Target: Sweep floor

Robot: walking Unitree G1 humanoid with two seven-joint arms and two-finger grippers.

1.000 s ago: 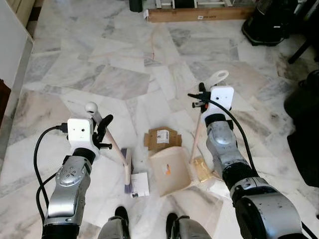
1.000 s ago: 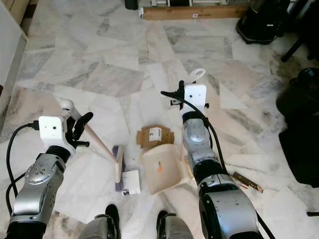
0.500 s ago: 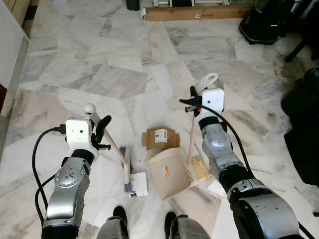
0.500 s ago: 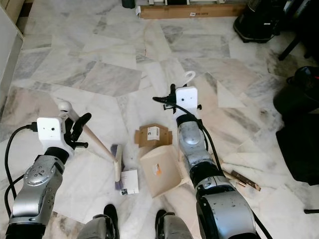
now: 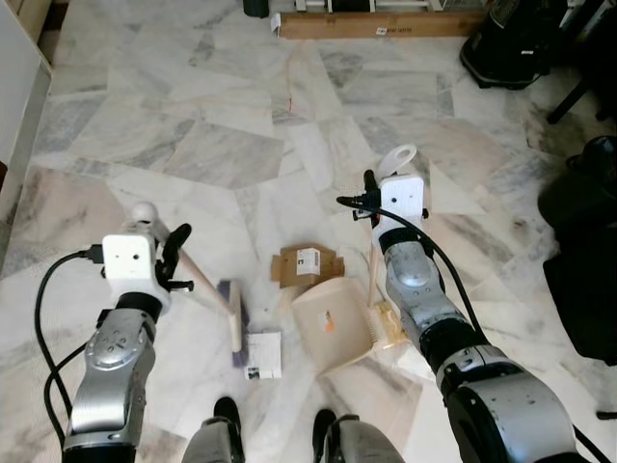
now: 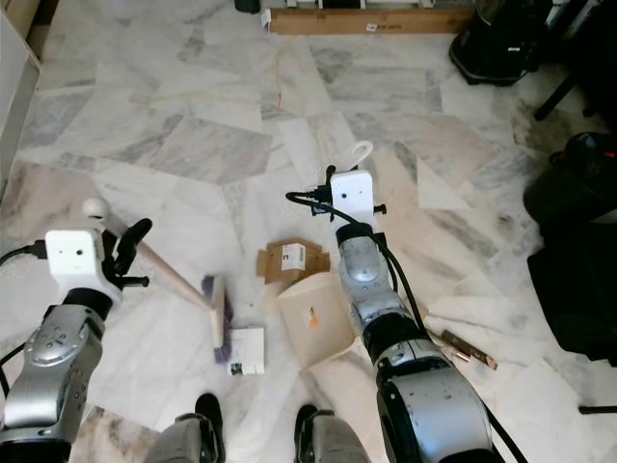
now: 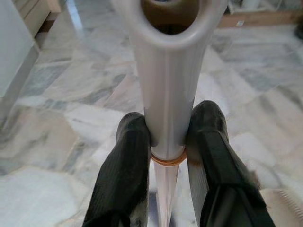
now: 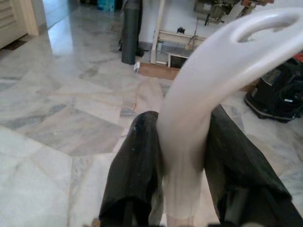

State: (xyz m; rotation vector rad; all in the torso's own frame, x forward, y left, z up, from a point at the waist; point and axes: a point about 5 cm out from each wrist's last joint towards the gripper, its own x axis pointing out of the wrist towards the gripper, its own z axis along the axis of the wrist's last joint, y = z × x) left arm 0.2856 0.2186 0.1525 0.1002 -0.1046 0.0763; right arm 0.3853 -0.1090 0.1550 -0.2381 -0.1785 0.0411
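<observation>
My left gripper (image 5: 174, 253) is shut on the pale handle of a broom (image 5: 198, 275), whose head (image 5: 234, 316) rests on the marble floor in front of my feet. In the left wrist view both black fingers (image 7: 125, 165) clamp the white handle grip (image 7: 168, 94). My right gripper (image 5: 371, 198) is shut on the dustpan's upright handle (image 8: 208, 85). The cream dustpan (image 5: 333, 323) lies on the floor to the right of the broom head. A flattened brown cardboard piece (image 5: 307, 262) lies just beyond the dustpan's far rim. A white paper card (image 5: 263, 355) lies beside the broom head.
A yellowish wrapper (image 5: 390, 323) lies right of the dustpan, and a brown stick (image 6: 468, 349) lies further right. Black bags (image 5: 588, 280) stand at the right, a black machine (image 5: 521, 43) and a wooden plank (image 5: 376, 24) at the back, and a white cabinet (image 5: 19, 106) on the left.
My left gripper has carried the broom handle leftward, and the broom head has slid a little left. The right gripper has moved left, and the dustpan has shifted slightly right. The camera has shifted slightly.
</observation>
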